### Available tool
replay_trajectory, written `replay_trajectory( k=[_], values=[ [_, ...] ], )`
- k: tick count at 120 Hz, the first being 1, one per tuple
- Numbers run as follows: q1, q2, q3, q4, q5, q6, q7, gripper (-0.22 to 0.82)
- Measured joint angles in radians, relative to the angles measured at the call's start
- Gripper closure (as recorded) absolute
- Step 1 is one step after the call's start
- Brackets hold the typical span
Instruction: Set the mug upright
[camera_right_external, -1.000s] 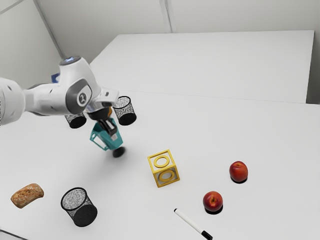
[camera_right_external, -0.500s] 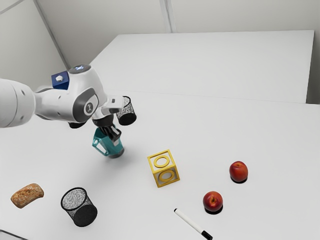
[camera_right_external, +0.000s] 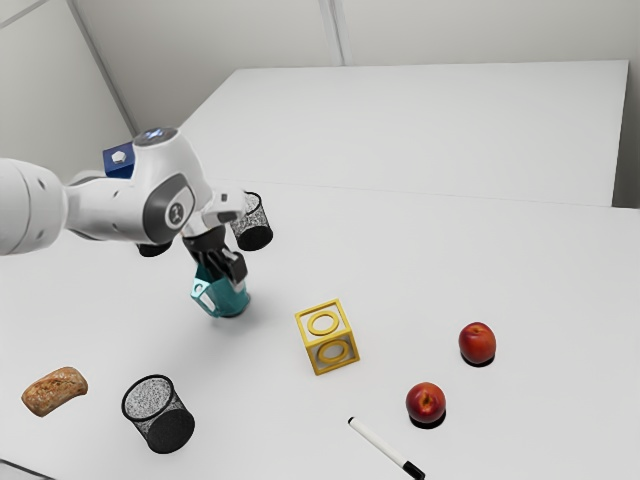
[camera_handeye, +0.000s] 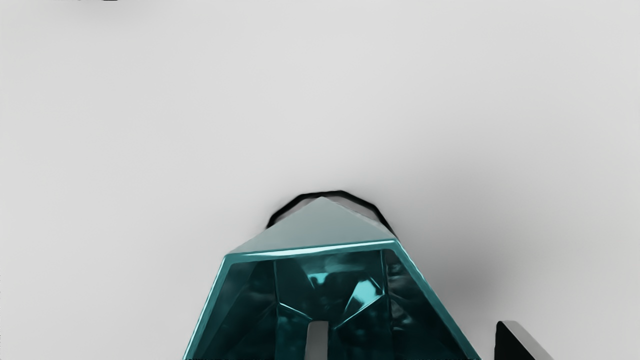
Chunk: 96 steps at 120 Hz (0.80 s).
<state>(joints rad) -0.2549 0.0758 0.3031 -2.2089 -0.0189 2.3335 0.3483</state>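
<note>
In the exterior view my gripper (camera_right_external: 229, 277) is at the top of the teal mug (camera_right_external: 222, 299). The mug is on the table close to upright, its opening up and its dark base down; whether a slight lean is left, I cannot tell. From the wrist view, my gripper (camera_handeye: 418, 341) is open across one wall of the mug (camera_handeye: 320, 255): one finger (camera_handeye: 317, 342) is inside the opening, the other (camera_handeye: 520, 345) outside, with gaps between them and the wall. The handle faces the exterior view's left.
Mesh cups stand behind the hand (camera_right_external: 252, 222) and near the front (camera_right_external: 160, 415). A yellow block (camera_right_external: 327, 337) is to the exterior view's right of the mug, with two red fruits (camera_right_external: 477, 343), a marker (camera_right_external: 385, 447) and bread (camera_right_external: 55, 390) farther off. A blue box (camera_right_external: 119, 160) is behind the arm.
The mug has gone from tilted to nearly upright and its base has settled on the table. My hand moved toward the exterior view's right and down, and the fingers have parted from the mug's wall.
</note>
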Motion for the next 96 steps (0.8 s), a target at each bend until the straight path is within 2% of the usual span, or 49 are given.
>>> replay_trajectory(
  k=[22,38,59,79,96],
  values=[
    [0.001,-0.033,-0.001,0.008,-0.002,-0.007,-0.011,0.15],
    [0.000,-0.063,-0.001,0.042,-0.003,-0.036,-0.018,0.08],
    [0.010,-0.029,-0.005,0.296,-0.023,-0.208,-0.029,0.03],
    [0.008,0.121,-0.004,0.643,-0.041,-0.460,-0.039,0.02],
    [0.008,0.167,0.000,0.737,-0.065,-0.596,-0.048,0.01]
  ],
)
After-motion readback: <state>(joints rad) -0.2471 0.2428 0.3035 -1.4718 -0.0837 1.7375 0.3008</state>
